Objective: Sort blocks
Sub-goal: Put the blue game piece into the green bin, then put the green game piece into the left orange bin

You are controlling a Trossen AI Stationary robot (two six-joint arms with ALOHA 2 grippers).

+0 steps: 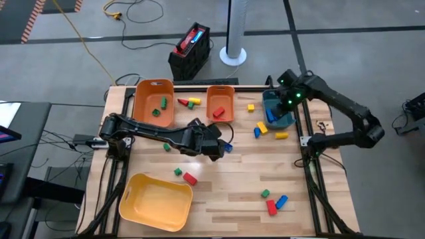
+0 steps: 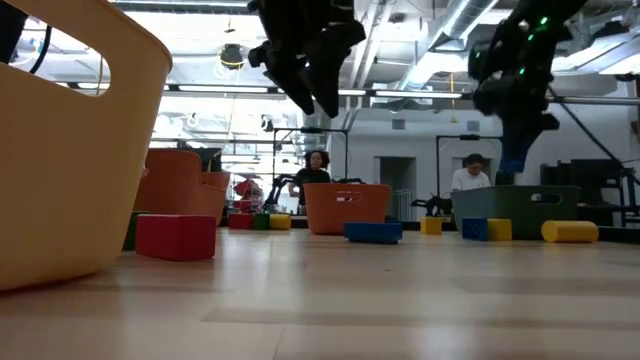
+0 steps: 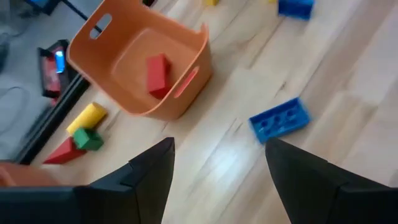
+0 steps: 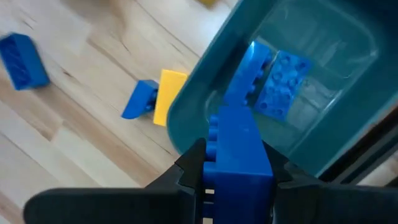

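1. Wood-plank table (image 1: 219, 179), dark frame at edges.
2. Bins on it: large orange bin (image 1: 154, 103) at 11 o'clock, small orange bin (image 1: 220, 104) at 12, teal bin (image 1: 277, 109) at 1–2, yellow bin (image 1: 155, 201) at 7.
3. Loose blocks: red/yellow/green btwn orange bins; blue + yellow beside teal; green + red near 7; green, blue, red at 5.

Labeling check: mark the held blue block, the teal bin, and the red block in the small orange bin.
held blue block (image 4: 239, 155), right wrist view, top face
teal bin (image 4: 214, 46), right wrist view, rim
red block (image 3: 157, 73), left wrist view, side face
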